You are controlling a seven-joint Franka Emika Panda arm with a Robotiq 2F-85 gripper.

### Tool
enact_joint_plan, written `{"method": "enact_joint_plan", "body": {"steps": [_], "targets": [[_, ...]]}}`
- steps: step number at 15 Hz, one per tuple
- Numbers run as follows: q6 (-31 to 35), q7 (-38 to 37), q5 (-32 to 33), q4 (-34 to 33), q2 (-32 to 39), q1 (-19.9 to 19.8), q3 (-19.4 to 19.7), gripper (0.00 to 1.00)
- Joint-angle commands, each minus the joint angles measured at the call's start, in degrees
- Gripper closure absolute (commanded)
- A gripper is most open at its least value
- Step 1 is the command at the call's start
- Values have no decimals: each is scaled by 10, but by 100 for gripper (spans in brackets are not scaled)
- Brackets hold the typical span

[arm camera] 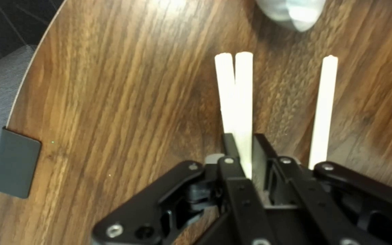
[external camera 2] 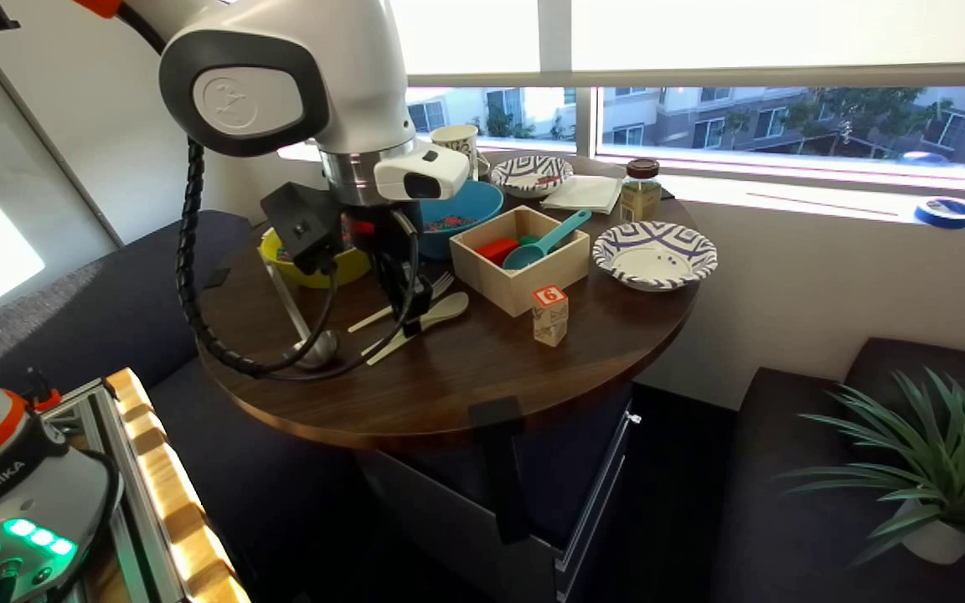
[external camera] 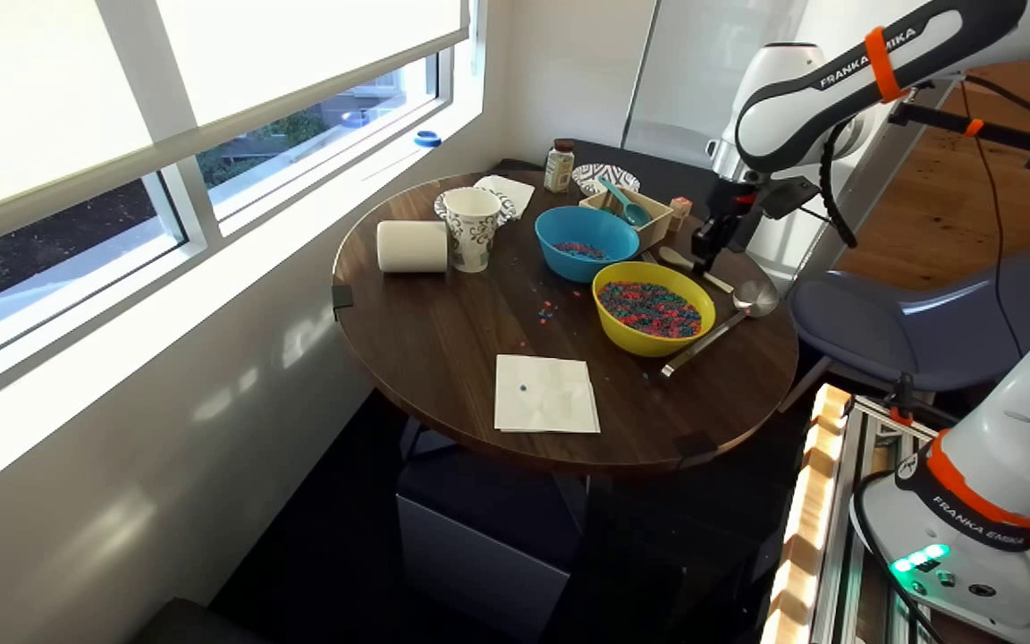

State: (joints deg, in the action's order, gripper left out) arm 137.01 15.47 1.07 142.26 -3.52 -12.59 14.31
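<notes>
My gripper is low at the tabletop, its fingers close together on a pair of pale wooden handles that splay apart at their ends. In an exterior view the gripper is at the handle of a wooden spoon, whose bowl points away from it; the gripper also shows there from another angle. A wooden fork lies beside the spoon, apart from the gripper; its handle shows in the wrist view. A metal ladle lies close by. The inner contact is partly hidden by a finger.
The yellow bowl and blue bowl hold colored bits. A wooden box holds a teal scoop. Stacked blocks, a paper bowl, a cup, a paper roll and a bottle stand around.
</notes>
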Motion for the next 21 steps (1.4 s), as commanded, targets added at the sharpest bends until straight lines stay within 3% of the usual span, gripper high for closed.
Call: {"method": "enact_joint_plan", "body": {"steps": [1,6,12,16,21], "targets": [[-2,-10,21,4,2,0,-6,100],[-23,-31,63,14,-40,4,-18,97],[-102,1,59,34,-141,22,-38,97],[-208,92,21,23,-217,72,-48,97],[-351,127,7,-18,-213,127,-63,97]]}}
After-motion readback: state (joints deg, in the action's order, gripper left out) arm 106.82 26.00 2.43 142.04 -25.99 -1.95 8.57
